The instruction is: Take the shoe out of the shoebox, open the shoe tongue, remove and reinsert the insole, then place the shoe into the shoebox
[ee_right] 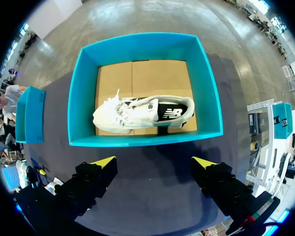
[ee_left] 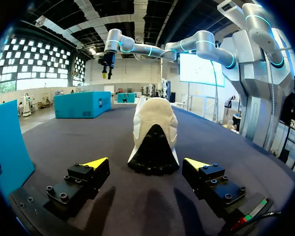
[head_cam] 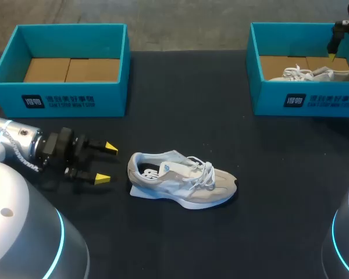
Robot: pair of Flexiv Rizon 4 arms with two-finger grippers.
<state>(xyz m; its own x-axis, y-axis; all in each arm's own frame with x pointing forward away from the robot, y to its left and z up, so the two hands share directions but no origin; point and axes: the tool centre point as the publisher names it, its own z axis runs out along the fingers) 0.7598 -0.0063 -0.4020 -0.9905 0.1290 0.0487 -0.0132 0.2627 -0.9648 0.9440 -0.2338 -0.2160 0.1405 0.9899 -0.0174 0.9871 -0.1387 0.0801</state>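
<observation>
A beige and light-blue shoe (head_cam: 183, 180) lies on its sole mid-table, toe to the right, white laces loose. My left gripper (head_cam: 103, 163) is open just left of its heel, apart from it. In the left wrist view the heel (ee_left: 154, 142) stands straight ahead of the open left gripper (ee_left: 145, 162). A second, white shoe (ee_right: 142, 114) lies on its sole inside the right teal shoebox (ee_right: 142, 140). My right gripper (ee_right: 155, 161) hovers open above that box, holding nothing; in the head view it shows over the right shoebox (head_cam: 302, 99) as the right gripper (head_cam: 333, 55).
An empty teal shoebox (head_cam: 64, 99) with a cardboard floor stands at the back left. The dark table (head_cam: 180, 244) has free room in front of and behind the middle shoe. The left arm lies low along the table's left side.
</observation>
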